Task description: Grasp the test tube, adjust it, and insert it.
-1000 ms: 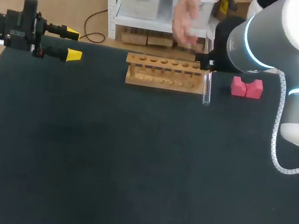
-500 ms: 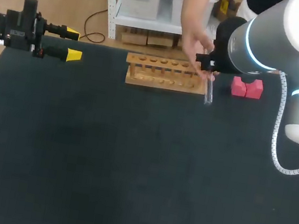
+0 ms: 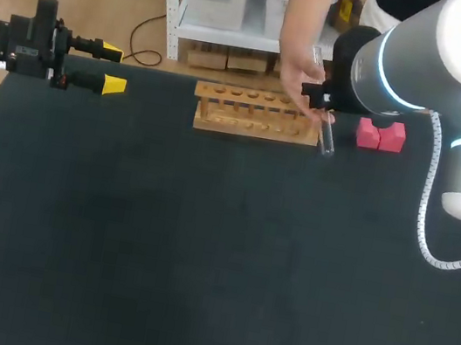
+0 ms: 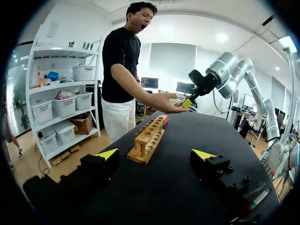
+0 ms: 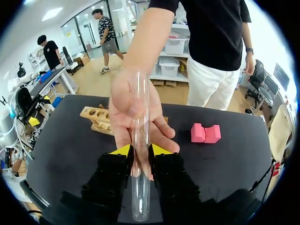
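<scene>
A clear glass test tube [image 5: 139, 140] runs between the yellow tips of my right gripper [image 5: 139, 151], which is shut on it. In the head view the tube [image 3: 327, 141] hangs tilted just off the right end of the wooden rack [image 3: 256, 113]. A person's hand [image 5: 123, 101] reaches over the table and holds the tube's upper part ahead of the fingers. The rack [image 5: 96, 119] lies beyond the hand with its holes unfilled. My left gripper [image 3: 113, 69] sits at the table's far left, open, nothing between its fingers [image 4: 107, 153].
Two pink blocks [image 3: 380, 134] lie side by side right of the rack, close under my right arm. The dark tabletop [image 3: 200, 247] spreads out in front of the rack.
The person's hand came down from behind the rack onto the tube at my right gripper. The tube's lower end swung slightly right. My left arm stayed still.
</scene>
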